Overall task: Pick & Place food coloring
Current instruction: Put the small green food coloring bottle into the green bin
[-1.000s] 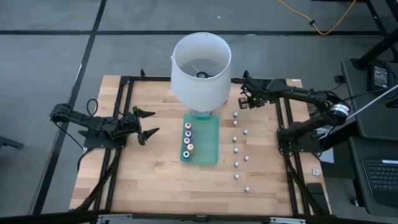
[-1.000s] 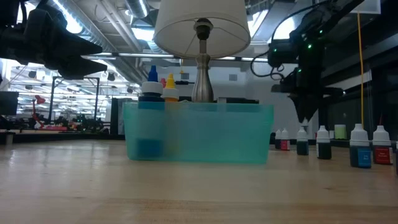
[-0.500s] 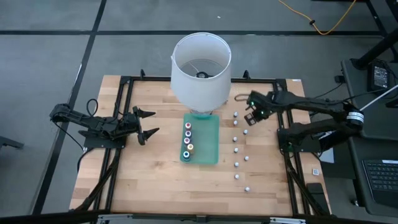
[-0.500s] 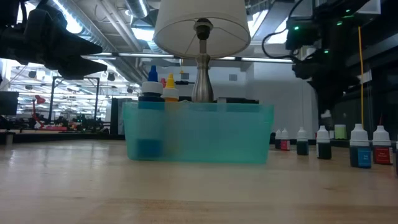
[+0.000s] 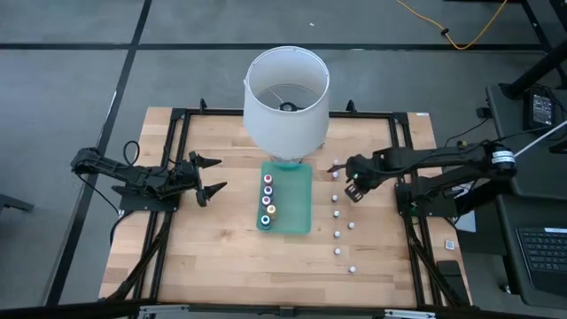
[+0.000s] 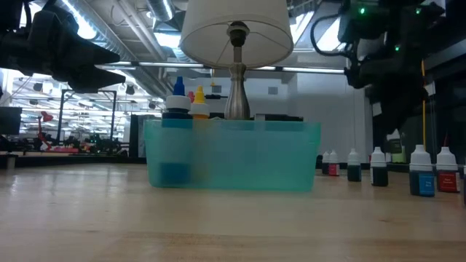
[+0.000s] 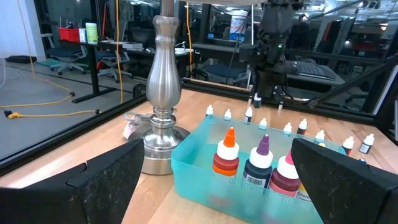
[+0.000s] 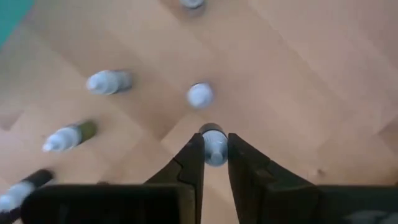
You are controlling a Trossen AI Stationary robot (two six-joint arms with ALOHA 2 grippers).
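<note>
Between right end effector (image 8: 214,163) fingers — food coloring bottle (image 8: 213,144), clamped; left end effector (image 5: 210,175) released.

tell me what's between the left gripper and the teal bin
Only bare wooden table. In the high view, the open left gripper sits apart from the teal bin, with nothing lying between them.

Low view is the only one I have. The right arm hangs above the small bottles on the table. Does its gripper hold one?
Observer: Yes. The right gripper is shut on a bottle with a white cap.
Operator: How many are in the tray?
Observer: Five bottles, in one row along the side of the tray nearer the left arm.
Operator: And the left gripper?
Observer: The left gripper is open, beside the tray, holding nothing.
</note>
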